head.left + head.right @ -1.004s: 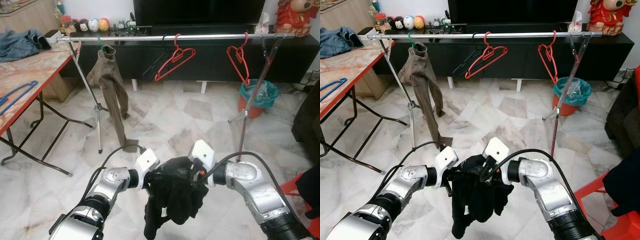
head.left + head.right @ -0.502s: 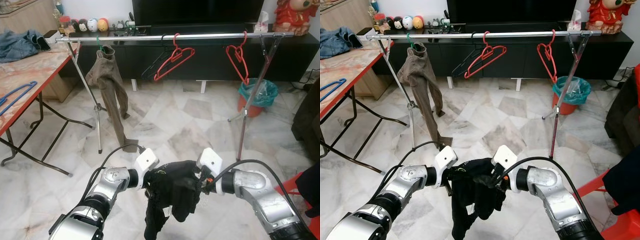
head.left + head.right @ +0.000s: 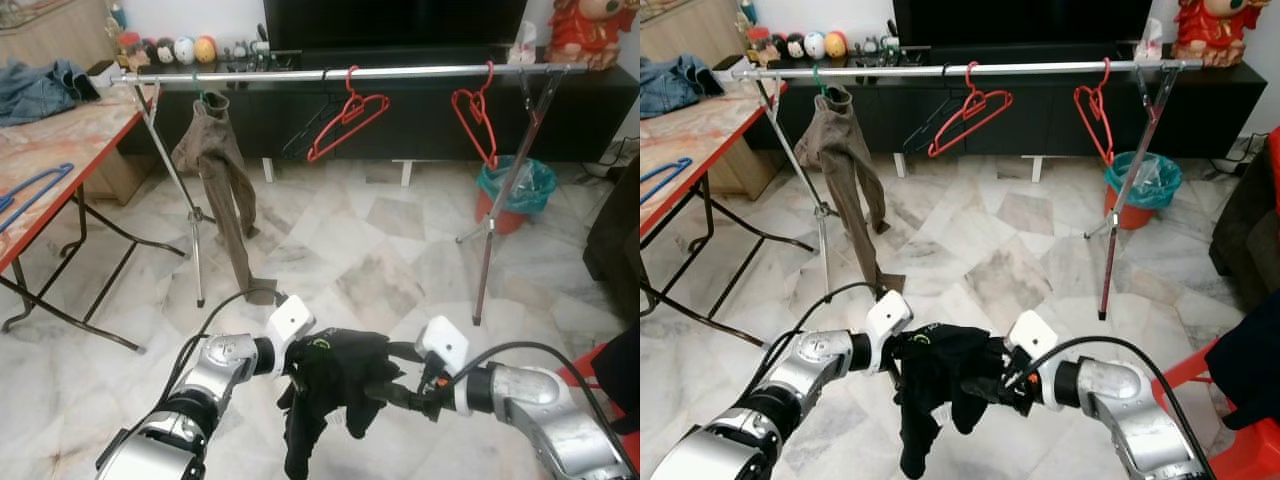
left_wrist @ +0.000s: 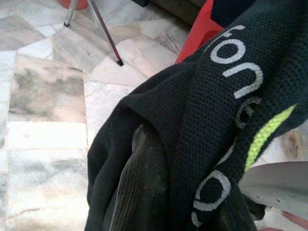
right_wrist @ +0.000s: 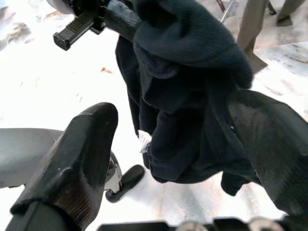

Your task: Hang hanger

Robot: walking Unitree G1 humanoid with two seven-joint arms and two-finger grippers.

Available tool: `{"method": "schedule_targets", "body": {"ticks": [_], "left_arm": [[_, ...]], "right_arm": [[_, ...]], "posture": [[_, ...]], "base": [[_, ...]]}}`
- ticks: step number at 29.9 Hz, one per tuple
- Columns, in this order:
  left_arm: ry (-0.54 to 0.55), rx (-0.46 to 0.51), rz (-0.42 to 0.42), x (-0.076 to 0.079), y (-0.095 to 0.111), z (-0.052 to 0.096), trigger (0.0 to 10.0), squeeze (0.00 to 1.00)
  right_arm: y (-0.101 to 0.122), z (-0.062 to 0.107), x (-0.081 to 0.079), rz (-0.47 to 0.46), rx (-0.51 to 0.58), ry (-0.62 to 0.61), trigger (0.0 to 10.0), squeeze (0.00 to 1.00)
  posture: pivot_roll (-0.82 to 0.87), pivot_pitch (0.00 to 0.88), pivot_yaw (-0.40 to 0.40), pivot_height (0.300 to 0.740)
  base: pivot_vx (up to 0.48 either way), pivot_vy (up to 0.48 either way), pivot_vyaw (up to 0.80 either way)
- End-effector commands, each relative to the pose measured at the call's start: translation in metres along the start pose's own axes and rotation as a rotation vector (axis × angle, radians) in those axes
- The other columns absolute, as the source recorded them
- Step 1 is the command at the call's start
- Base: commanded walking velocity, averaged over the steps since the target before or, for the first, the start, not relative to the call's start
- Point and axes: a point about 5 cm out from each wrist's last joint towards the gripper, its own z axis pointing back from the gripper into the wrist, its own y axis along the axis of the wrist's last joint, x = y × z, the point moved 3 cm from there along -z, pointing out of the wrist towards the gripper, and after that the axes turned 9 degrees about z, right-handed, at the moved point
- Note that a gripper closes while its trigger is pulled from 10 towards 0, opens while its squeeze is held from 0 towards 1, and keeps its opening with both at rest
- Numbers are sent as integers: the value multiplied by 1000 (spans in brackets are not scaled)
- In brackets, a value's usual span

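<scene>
— What is the left gripper point(image 3: 300, 368) doing?

— It is clamped on a black garment point(image 3: 335, 375), low in front of the robot. In the left wrist view one black finger point(image 4: 137, 192) lies wrapped in the dark knit, which carries white lettering and a yellow-green stripe.

— And the right gripper point(image 5: 168, 144)?

— Its two fingers point(image 5: 72, 159) stand spread apart, with the cloth bunched between them. One touches the fabric on one side; the other stands clear of it. From the head views it reaches in from the right, pointing at the bundle.

— Where does the garment hang?

— It droops from the left gripper over the marble floor point(image 3: 380, 250), a long tail trailing down. I cannot make out a hanger inside it.

— What lies farther out?

— A metal clothes rail point(image 3: 400, 73) on crossed legs spans the room ahead. On it hang brown trousers point(image 3: 220, 170) toward the left, then a black hanger point(image 3: 305, 135), a red hanger point(image 3: 350, 115) tilted near the middle, and another red hanger point(image 3: 478, 115) toward the right.

— Anything beside it?

— A table point(image 3: 60, 150) on the left holds a blue hanger point(image 3: 30, 190) and folded jeans point(image 3: 40, 90). A teal-lined bin point(image 3: 515, 195) stands behind the rail's right leg.
</scene>
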Motion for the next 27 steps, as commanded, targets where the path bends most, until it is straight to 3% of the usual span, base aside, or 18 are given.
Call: {"method": "schedule_targets", "body": {"ticks": [1,4,5,7,8,9,12,13,16,17,19,27], "left_arm": [[24,2,12,-5,0,3,0,0],[38,9,17,-7,1,4,0,0],[56,20,24,-9,3,4,0,0],[64,24,27,-10,4,4,0,0],[69,26,28,-10,4,4,0,0],[75,27,28,-11,4,4,0,0],[105,43,42,-14,7,5,0,0],[135,55,48,-17,10,4,0,0],[169,90,60,-21,18,3,0,0],[180,101,64,-22,21,2,5176,0],[206,131,90,-26,27,2,10000,0],[178,156,102,-25,37,2,10000,0]], "right_arm": [[3,3,3,-11,30,-54,10000,1000],[-2,4,10,-31,31,-122,10000,1000],[-10,6,20,-72,18,-226,10000,1000],[-15,7,25,-82,3,-292,10000,1000],[-20,8,29,-93,-11,-342,10000,839],[-28,10,36,-125,-33,-425,10000,0],[-50,11,42,-226,-91,-535,10000,0],[-65,7,40,-310,-128,-585,10000,0],[-82,-2,32,-374,-169,-597,10000,0],[-86,-5,29,-398,-171,-595,10000,0],[-97,-12,23,-497,-165,-599,10000,0],[-121,-27,10,-639,-218,-609,10000,0]], "posture": [[-60,41,106,740],[-59,40,105,740],[-60,40,106,740],[-58,40,106,740],[-58,41,106,740],[-59,41,107,740],[-60,42,108,740],[-60,41,106,740],[-55,43,106,740],[-53,40,106,740],[-50,39,106,740],[-40,36,105,740]], "base": [[0,0,0],[0,0,0],[0,0,0],[0,0,0],[0,0,0],[0,0,0],[0,0,0],[0,0,0],[0,0,0],[0,0,0],[0,0,0],[0,0,0]]}}
